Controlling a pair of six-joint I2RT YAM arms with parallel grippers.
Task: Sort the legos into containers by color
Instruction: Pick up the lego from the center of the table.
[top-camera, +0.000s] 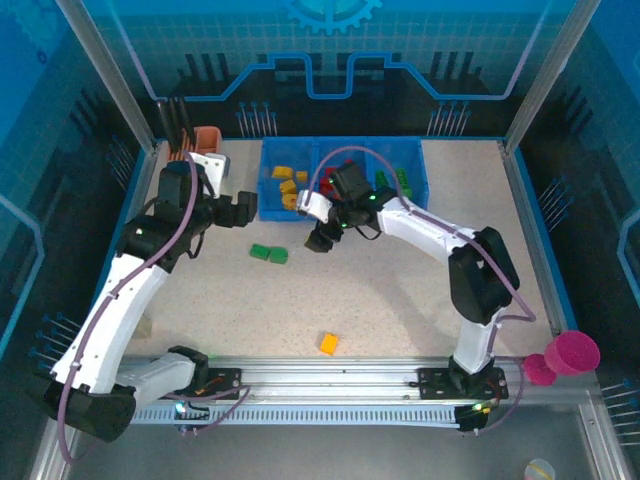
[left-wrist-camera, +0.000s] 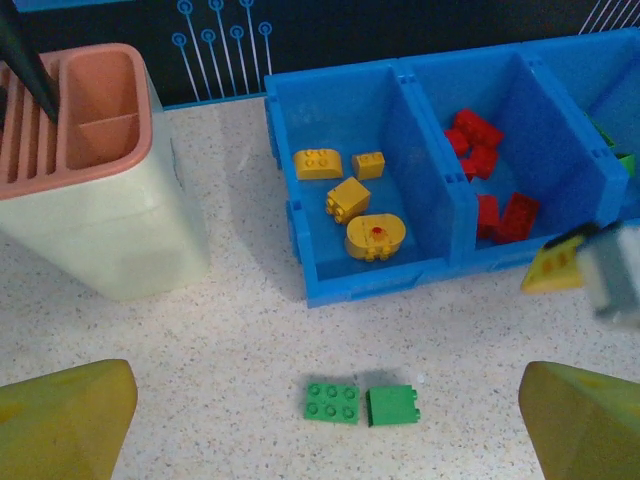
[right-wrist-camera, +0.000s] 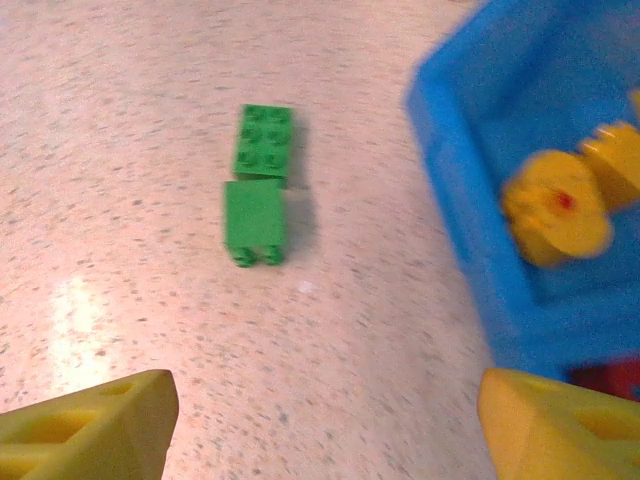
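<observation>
The right gripper (top-camera: 321, 240), jaws apart and empty, hovers near the blue plastic tray (left-wrist-camera: 380, 285); the left gripper (top-camera: 247, 208) is spread open too. Next up, probably: drop and pinch one of the two small green plastic bricks (top-camera: 269, 254).

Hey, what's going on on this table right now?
Two robot arms are sorting lego bricks by colour into a blue tray. The yellow pieces lie in its left compartment, the red bricks in the middle one, and the green pieces in the right one. The left gripper and right gripper are both open and empty. Two green bricks and an orange brick lie unsorted on the table.
</observation>
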